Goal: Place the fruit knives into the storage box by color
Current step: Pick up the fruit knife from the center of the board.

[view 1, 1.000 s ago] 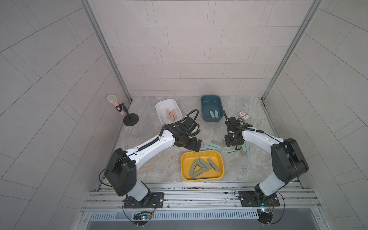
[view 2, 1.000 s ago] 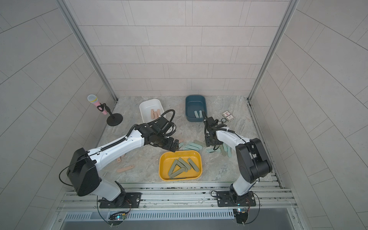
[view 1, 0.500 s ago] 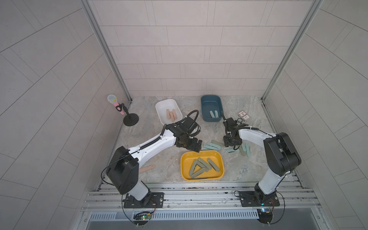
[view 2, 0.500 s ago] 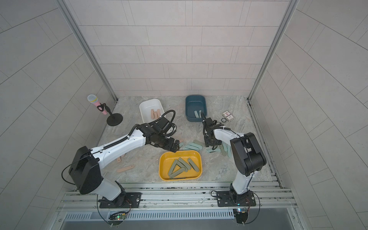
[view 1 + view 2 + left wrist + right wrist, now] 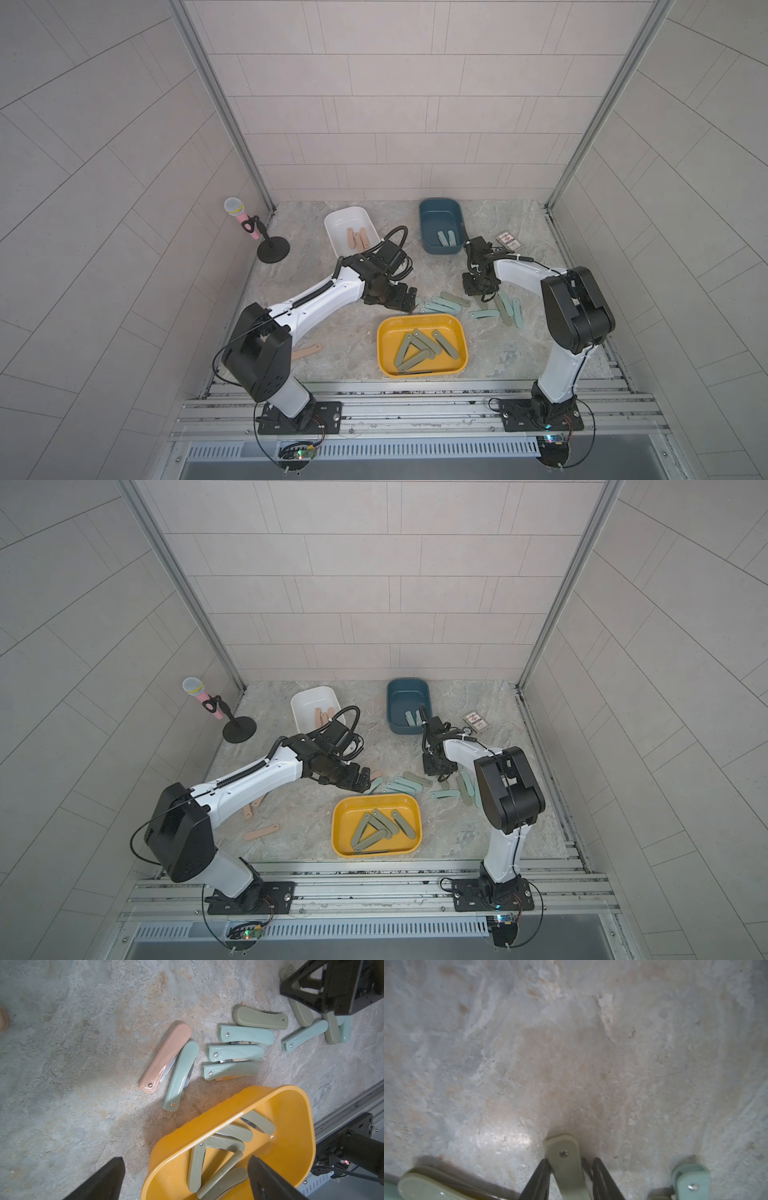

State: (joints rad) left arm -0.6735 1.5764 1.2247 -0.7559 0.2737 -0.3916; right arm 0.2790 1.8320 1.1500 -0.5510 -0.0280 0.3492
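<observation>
Your right end effector (image 5: 570, 1164) is down at the counter (image 5: 345, 365), clamped on an olive knife (image 5: 562, 1147): its fingers press against both long edges, and the riveted end pokes out past the tips. That knife rests on the counter in the loose pile (image 5: 490, 305) at centre right, among other olive and teal knives. Your left end effector (image 5: 407, 302) hangs low just left of that pile with its fingers wide apart and nothing between them. Beside it a peach knife (image 5: 166, 1057) lies touching a teal one (image 5: 180, 1076), with three teal knives (image 5: 234, 1053) in a row just right of them. The yellow box (image 5: 422, 322), near centre, holds several olive knives (image 5: 415, 347). The white box (image 5: 332, 220), far left, holds three peach knives (image 5: 356, 237). The blue box (image 5: 428, 208), far right of it, holds two teal knives (image 5: 445, 237). Three more peach knives lie near left, partly under your left arm.
</observation>
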